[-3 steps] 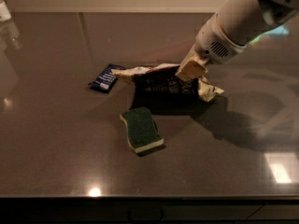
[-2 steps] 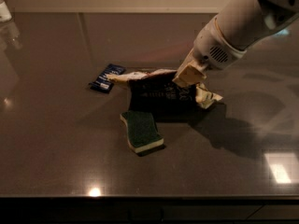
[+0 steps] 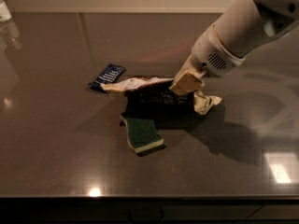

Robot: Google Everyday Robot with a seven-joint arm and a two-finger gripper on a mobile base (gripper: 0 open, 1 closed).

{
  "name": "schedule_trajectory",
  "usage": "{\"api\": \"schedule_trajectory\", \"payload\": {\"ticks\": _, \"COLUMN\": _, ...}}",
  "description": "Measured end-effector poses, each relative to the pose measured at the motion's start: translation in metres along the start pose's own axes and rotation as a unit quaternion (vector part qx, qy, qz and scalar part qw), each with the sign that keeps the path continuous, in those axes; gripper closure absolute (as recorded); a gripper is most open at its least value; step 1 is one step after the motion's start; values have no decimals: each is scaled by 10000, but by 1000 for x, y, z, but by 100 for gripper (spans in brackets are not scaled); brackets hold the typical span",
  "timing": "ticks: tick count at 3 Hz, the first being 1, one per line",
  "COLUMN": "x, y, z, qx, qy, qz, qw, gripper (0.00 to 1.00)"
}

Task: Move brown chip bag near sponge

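Brown chip bag [image 3: 156,101]: crinkled dark foil, cream edges, white label panel left, mid-surface [image 3: 56,162]. Sponge [image 3: 142,133]: green top, yellow base, flat at bag's front-left edge. Pincer [image 3: 187,83] opens at bag's upper right.

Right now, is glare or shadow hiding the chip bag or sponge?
Camera view: glare spots lie on the table near its front edge, clear of both. The arm's shadow falls right of the brown chip bag, darkening that side; the sponge is lit. The gripper sits at the bag's upper right.
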State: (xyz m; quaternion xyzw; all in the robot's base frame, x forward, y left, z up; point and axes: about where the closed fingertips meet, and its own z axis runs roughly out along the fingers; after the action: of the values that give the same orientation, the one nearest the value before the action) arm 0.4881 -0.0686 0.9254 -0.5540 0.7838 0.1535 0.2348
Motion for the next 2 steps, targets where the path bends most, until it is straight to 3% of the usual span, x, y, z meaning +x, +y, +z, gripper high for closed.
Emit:
{"api": "schedule_trajectory", "payload": {"ticks": 1, "x": 1, "y": 3, "z": 2, "qx": -65, "qy": 2, "qz": 11, "qw": 10000, "gripper": 13}}
{"api": "schedule_trajectory", "payload": {"ticks": 2, "x": 3, "y": 2, "z": 1, "qx": -132, "qy": -50, "qz": 9, "qw": 9999, "gripper": 0}}
